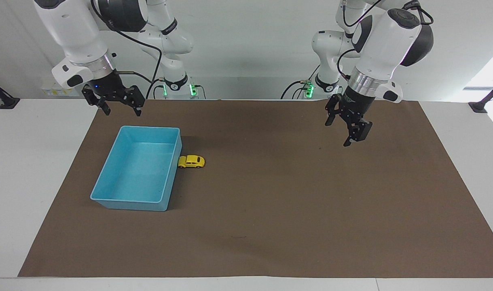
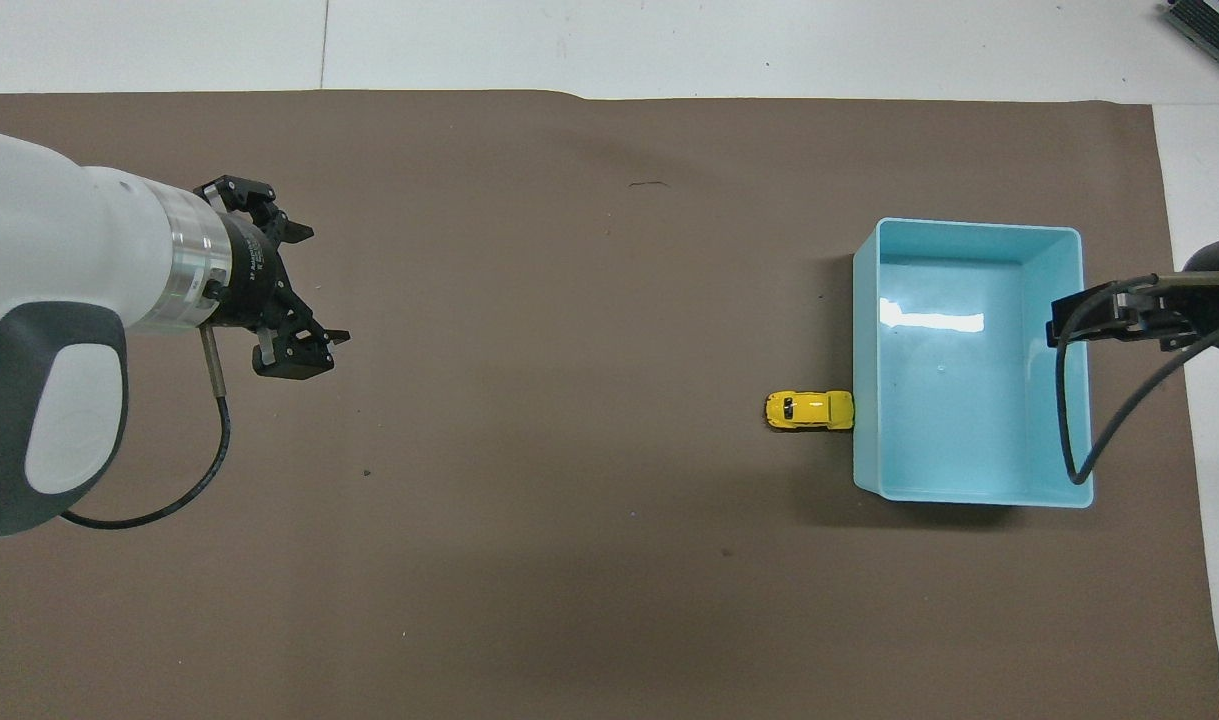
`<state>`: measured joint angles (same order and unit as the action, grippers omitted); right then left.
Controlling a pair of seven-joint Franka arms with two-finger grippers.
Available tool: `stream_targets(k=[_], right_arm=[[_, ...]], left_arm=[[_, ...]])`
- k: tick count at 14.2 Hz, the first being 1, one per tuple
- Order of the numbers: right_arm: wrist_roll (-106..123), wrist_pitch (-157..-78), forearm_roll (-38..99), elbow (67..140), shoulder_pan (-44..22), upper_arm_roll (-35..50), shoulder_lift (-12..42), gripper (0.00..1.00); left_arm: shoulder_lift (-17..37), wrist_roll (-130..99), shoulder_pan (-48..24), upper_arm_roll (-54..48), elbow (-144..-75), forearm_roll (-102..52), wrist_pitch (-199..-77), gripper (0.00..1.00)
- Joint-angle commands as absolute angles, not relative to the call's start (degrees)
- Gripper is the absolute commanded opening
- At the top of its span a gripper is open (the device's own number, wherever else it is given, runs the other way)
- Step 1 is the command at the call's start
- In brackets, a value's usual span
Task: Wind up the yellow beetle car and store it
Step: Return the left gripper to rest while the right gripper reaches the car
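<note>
the tiny bright yellow beetle-shaped toy car stands on its wheels on the brown paper mat, its nose against the outer side wall of the light blue rectangular plastic bin, on the side of the bin toward the left arm's end of the table. it is outside the bin, so we judge that storing is the step in hand.

the right gripper hangs high by the side of the bin away from the car, its black fingers spread apart and empty. the left gripper hangs over bare mat toward the left arm's end of the table, well apart from the car, fingers also apart and holding nothing; we would leave that arm to wait.

to do this well, we would use the right arm, which is much closer. we should bring its gripper over the car and turn the wrist so the fingers close across the car's narrow width, on its two flanks, not along its length. the bin wall touches the nose, so a lengthwise pinch would put one finger into the wall. we should come down straight and close gently on the rounded body, since a smooth small shell on free wheels may roll or squirt out. then we lift above the rim, move over the bin's floor, lower, and let go.
</note>
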<state>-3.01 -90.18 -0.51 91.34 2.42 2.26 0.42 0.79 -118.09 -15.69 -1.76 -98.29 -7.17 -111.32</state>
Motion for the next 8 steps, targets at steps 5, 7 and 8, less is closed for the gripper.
stream_targets(k=[5, 7, 8], right_arm=[[-4.6, -95.3, 0.0, 98.4, 1.2, 2.9, -3.0, 1.00], [-7.6, -96.7, 0.1, 99.5, -0.5, 2.9, -2.7, 1.00], [-9.0, -97.4, 0.1, 99.9, -1.1, 2.9, -2.6, 1.00]], left_arm=[[1.0, -91.2, -12.5, -1.9, -91.7, -6.4, -104.1, 1.00], [0.9, -80.5, -10.4, -2.0, -90.5, -6.5, -102.6, 1.00], [0.8, -75.7, -9.8, -1.8, -90.4, -6.5, -101.9, 1.00]])
